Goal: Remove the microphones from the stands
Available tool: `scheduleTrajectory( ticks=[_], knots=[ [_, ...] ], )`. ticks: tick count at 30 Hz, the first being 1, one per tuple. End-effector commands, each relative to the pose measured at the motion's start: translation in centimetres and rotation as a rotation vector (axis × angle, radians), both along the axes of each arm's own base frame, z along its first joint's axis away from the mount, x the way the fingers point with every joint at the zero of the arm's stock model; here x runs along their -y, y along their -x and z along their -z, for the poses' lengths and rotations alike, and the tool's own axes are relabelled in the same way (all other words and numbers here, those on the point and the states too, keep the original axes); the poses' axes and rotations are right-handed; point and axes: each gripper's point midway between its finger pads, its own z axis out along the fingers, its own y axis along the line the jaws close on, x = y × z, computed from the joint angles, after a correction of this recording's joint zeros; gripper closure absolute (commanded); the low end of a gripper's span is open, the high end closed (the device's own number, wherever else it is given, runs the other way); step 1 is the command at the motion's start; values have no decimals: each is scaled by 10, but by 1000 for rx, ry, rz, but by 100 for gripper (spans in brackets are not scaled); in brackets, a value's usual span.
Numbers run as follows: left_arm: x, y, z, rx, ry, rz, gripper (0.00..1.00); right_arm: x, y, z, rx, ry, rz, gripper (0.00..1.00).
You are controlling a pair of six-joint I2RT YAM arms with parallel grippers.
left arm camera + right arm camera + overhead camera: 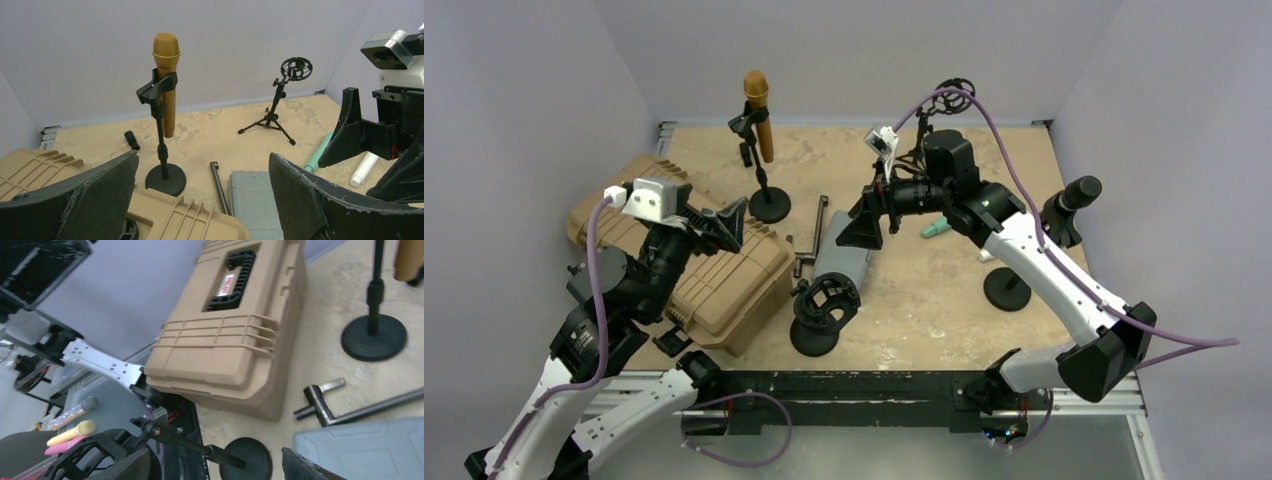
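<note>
microphone [166,82]: gold body, mesh head up, clamped about mid-body in the clip [157,86] of the stand [161,145]. the stand's round base sits on the table just past the far right corner of the tan case [709,268]. long axis near upright, with a slight lean. the tail hangs free below the clip.

left gripper [203,159]: hovers above the tan case, jaws spread wide, nothing between them. the microphone lies ahead of the jaws and higher, a little left of the gap's centre line, and well apart from the fingertips.

right gripper [864,228]: off the tan case's right side, over the grey case [844,262]. its jaws read as spread and empty. it faces back toward the tan case, not toward the microphone.

judgement: the left arm is nearer and already lined up. the coming move turns on closing across the near-upright body above or below the clip, then drawing it out along the clip's open side. which side is open i cannot tell for certain.

views compared:
- left wrist shows the whole microphone, the clip and the pole down to the base.
- right wrist shows only the stand's base, the lower pole and a sliver of the gold tail at its top right corner. the clip is out of its frame.
- top external alone shows how each arm stands relative to the stand.
</note>
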Motion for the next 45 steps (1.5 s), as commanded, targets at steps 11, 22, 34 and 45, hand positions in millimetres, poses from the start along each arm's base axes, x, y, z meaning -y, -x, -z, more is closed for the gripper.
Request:
scheduleTrajectory(
  ticks=[11,22,34,45],
  knots=[
    [19,-2,0,1,-12,83,0,-58,43,8,-40,-48,-317,4],
    [25,1,0,-5,-6,118,0,-84,57,30,-97,-18,-416,7],
    [26,2,-2,-4,-2,128,0,-83,74,36,-102,-54,-561,6],
    [29,2,0,-10,-6,135,0,-85,72,35,-101,-40,-590,4]
  ],
)
